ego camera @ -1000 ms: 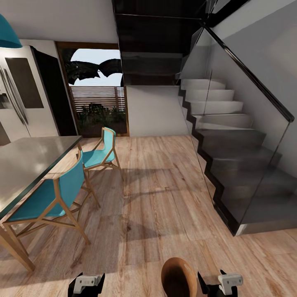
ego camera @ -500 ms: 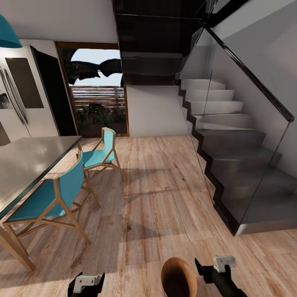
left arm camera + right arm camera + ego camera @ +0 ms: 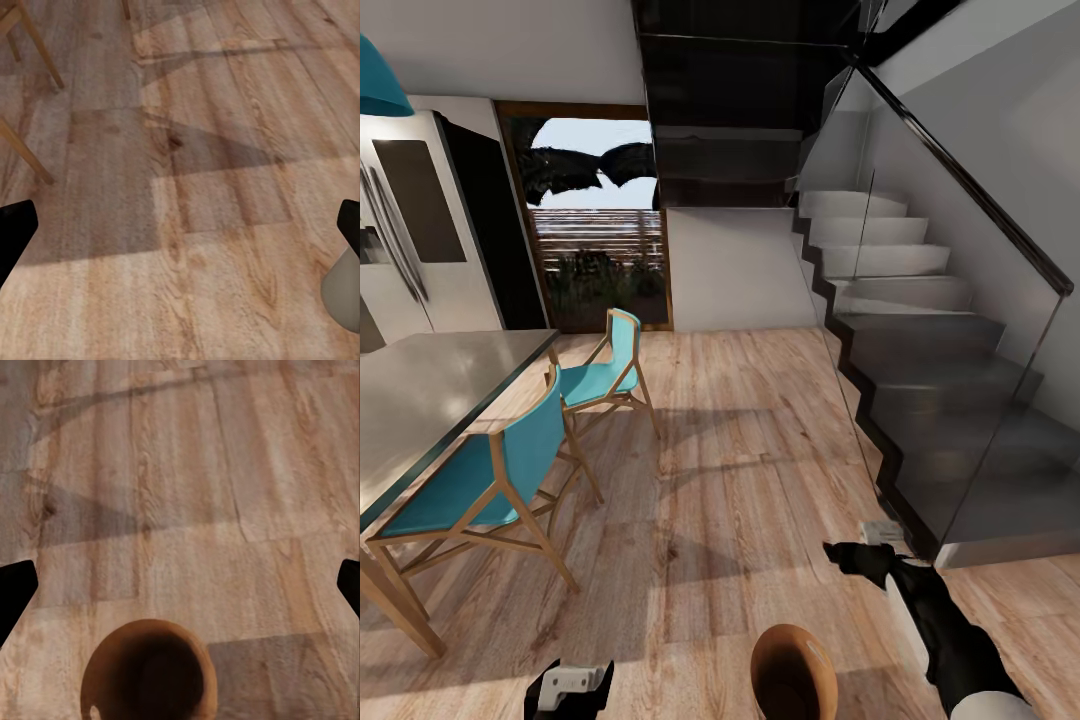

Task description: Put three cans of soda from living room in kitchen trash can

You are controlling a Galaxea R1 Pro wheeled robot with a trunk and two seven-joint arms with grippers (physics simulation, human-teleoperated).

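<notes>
Copper-lined tash can (image 3: 793, 672) stands below the spread right fingers (image 3: 18, 592).

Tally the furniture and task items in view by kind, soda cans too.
Teal chairs: 2 (near, far)
Table: 1
Trash can: 1
Soda cans: 0 in view
Total: 4

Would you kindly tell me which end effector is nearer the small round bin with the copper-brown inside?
The right. The right end effector is stretched forward over the wood floor, just past the small round bin. The left end effector sits farther away on the bin's other side.
</notes>
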